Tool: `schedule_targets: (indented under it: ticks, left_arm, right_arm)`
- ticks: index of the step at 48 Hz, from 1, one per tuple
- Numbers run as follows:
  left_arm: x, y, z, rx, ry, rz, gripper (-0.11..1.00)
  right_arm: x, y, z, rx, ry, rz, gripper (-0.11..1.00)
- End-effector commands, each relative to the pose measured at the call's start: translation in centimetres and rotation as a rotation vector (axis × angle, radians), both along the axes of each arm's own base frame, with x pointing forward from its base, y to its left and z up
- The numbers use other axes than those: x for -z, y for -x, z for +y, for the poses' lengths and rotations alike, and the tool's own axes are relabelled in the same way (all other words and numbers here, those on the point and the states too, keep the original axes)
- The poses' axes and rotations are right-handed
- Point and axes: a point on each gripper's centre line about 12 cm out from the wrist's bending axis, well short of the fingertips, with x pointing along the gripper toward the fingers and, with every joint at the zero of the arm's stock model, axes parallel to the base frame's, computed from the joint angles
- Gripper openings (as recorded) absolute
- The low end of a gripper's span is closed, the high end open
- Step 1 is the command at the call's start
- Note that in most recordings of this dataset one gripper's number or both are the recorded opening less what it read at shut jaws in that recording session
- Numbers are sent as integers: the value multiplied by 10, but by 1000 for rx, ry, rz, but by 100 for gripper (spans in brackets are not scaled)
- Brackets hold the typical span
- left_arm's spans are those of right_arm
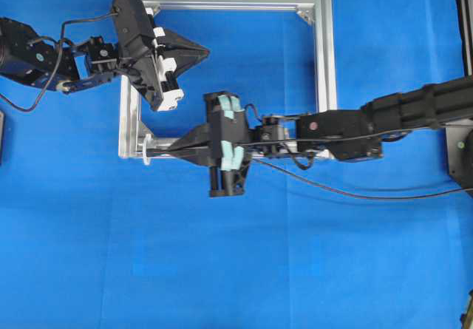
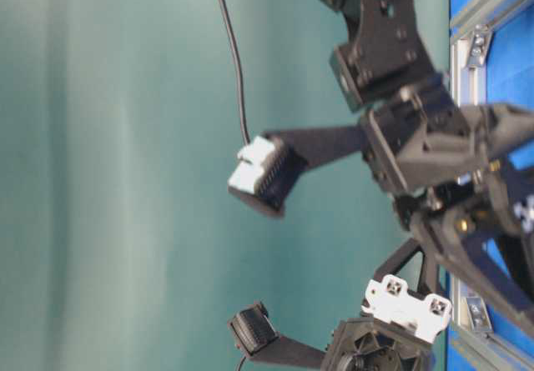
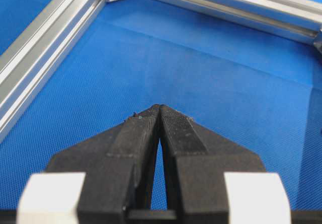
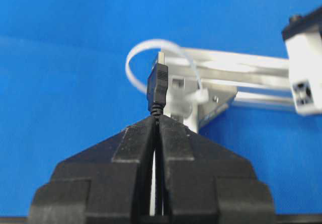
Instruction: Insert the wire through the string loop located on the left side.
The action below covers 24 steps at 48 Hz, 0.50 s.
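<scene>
My right gripper (image 4: 158, 117) is shut on the wire just behind its black plug (image 4: 158, 85), which points away from the jaws. The plug's metallic tip stands at the opening of the white string loop (image 4: 132, 70); I cannot tell whether it has passed through. The loop hangs on the lower left corner of the aluminium frame (image 1: 325, 63). Overhead, the right gripper (image 1: 159, 150) reaches to that corner and the wire (image 1: 355, 193) trails off to the right over the cloth. My left gripper (image 1: 207, 50) hovers shut and empty inside the frame's upper left part, its tips (image 3: 159, 106) pressed together.
Blue cloth covers the table. The silver frame's rails (image 3: 45, 48) run to the left and ahead of the left gripper. A frame rail and a white part of the left arm (image 4: 302, 63) lie right of the loop. The frame's edge (image 2: 484, 8) appears at table level.
</scene>
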Motion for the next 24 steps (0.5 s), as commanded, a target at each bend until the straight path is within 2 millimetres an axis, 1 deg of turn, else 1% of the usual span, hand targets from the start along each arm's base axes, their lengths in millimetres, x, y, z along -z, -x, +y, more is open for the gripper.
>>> schedule_targets:
  ticks: [1, 10, 24]
  left_arm:
    - [-14, -2, 0, 2, -12, -41, 0]
    - [-14, -2, 1, 0, -12, -41, 0]
    - [-15, -2, 1, 1, -14, -44, 0]
  right_arm:
    - [-18, -13, -3, 7, -2, -58, -1]
    - [-14, -23, -3, 9, -2, -63, -1]
    - [-14, -26, -4, 10, -2, -67, -1]
